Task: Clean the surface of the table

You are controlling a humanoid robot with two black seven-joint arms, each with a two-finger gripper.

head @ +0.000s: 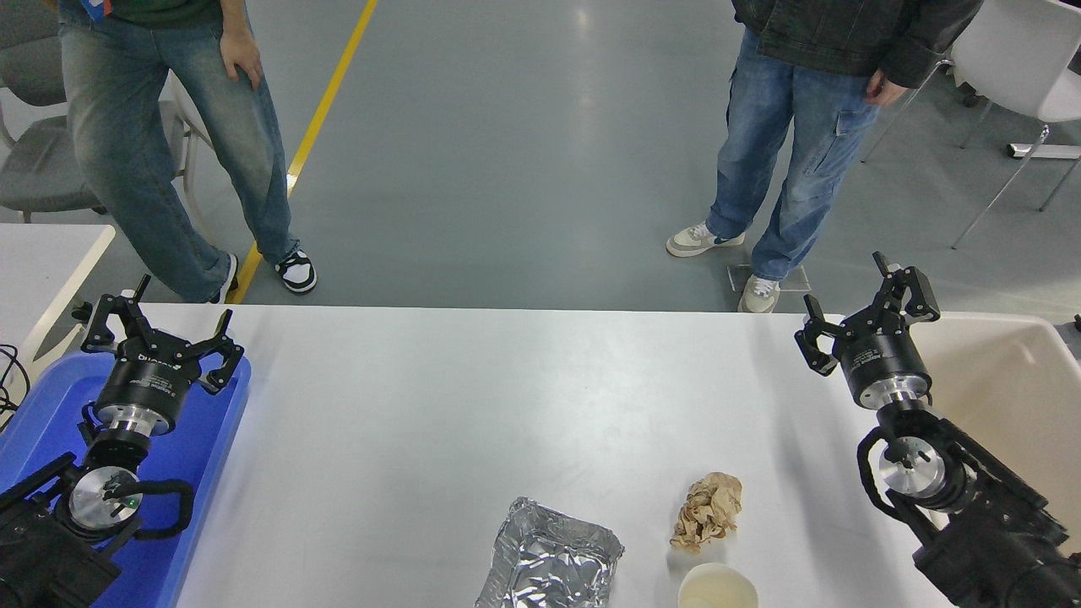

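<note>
**Clearing not yet begun: three litter items on the table, both grippers empty**

Showing the table (473, 388), a wide, smooth, matte grey-white slab w/ soft glare, filling the mid and lower frame from the blue tray (211, 473) at left to the bin (1005, 397) at right. Judged progress: nil to early; all visible litter lies on the near edge, none held, none seen in tray or bin (bin floor only partly in view). Left to do, prob.: pick up each item and drop it off the surface.

Blue tray: glossy moulded plastic, rounded rim. Bin: cream, smooth-walled, open top.

Left gripper (160, 325): black, fingers spread wide, empty, hovering over the tray's far end. Right gripper (861, 308): black, fingers wide, empty, above the table's far-right corner beside the bin, well apart from the litter.

Foil tray (553, 561): crinkled, shiny aluminium, rectangular, dented, partly cut by the frame bottom. Paper wad (708, 511): tan, crumpled, irregular, matte; just right of the foil. Cup (718, 587): pale cream, round rim, near the wad, partly out of frame.

Two persons stand beyond the far edge.
</note>
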